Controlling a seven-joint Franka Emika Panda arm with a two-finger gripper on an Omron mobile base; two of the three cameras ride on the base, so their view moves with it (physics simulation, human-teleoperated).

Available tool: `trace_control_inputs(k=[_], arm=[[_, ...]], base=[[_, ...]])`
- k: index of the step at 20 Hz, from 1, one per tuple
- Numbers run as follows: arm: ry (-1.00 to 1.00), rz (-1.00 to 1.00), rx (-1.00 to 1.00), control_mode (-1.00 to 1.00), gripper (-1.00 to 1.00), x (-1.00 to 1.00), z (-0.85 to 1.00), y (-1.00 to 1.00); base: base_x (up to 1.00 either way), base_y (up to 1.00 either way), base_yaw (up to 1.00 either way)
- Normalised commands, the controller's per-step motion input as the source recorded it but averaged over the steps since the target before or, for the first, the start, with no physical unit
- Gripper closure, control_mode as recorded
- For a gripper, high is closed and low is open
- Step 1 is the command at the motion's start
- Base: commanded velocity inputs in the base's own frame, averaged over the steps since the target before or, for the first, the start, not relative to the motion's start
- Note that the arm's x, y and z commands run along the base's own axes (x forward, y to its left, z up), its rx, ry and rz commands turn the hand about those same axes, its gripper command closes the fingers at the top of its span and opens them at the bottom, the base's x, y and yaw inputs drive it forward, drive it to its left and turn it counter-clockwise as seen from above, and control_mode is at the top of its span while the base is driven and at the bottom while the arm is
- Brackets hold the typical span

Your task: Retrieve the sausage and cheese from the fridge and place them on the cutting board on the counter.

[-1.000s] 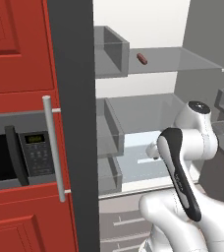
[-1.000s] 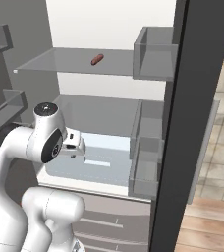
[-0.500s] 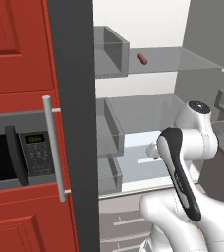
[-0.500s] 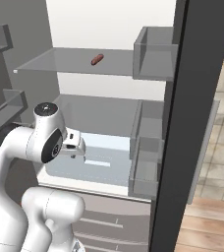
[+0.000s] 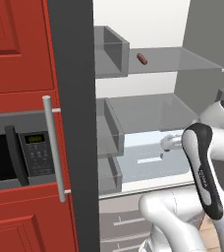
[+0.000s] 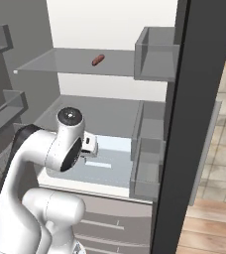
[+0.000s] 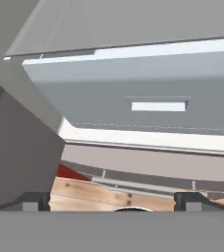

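Note:
The fridge (image 5: 148,19) stands open. On its upper glass shelf lies the sausage (image 5: 142,58), a small dark red-brown cylinder, also seen from the other side (image 6: 98,60). My white hand (image 6: 87,145) hangs well below that shelf, in front of the light lower drawer (image 6: 107,161). In the hand view the gripper (image 7: 113,201) is open, its two dark fingertips (image 7: 35,199) far apart with nothing between them. It faces the front of the lower drawer and the wooden floor under it. The cheese, the cutting board and the counter are out of view.
A grey microwave (image 5: 15,157) sits in red cabinets left of the fridge, beside a vertical bar handle (image 5: 52,147). Grey bins (image 5: 111,49) line the fridge's side, and more bins (image 6: 157,54) show in the right base view. Drawers (image 6: 105,223) lie below.

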Motion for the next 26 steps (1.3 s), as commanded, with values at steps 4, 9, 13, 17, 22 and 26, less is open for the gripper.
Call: trace_control_inputs(k=[4, 9, 13, 17, 22, 26], arm=[[-0.2, -0.02, 0.27, -1.0, -1.0, 0.11, 1.0, -0.51], [-0.13, -0.03, 0.11, -1.0, -1.0, 0.41, 0.99, -0.05], [-0.03, -0.07, 0.0, -1.0, -1.0, 0.52, 0.61, 0.01], [-0.02, -0.1, 0.0, -1.0, -1.0, 0.6, 0.49, 0.0], [-0.01, -0.11, -0.02, -1.0, -1.0, 0.65, 0.36, 0.0], [-0.07, -0.09, -0.02, -1.0, -1.0, 0.12, 0.29, 0.16]], base=[[0.0, 0.0, 0.0], [0.0, 0.0, 0.0], [0.0, 0.0, 0.0], [0.0, 0.0, 0.0], [0.0, 0.0, 0.0], [0.0, 0.0, 0.0]])
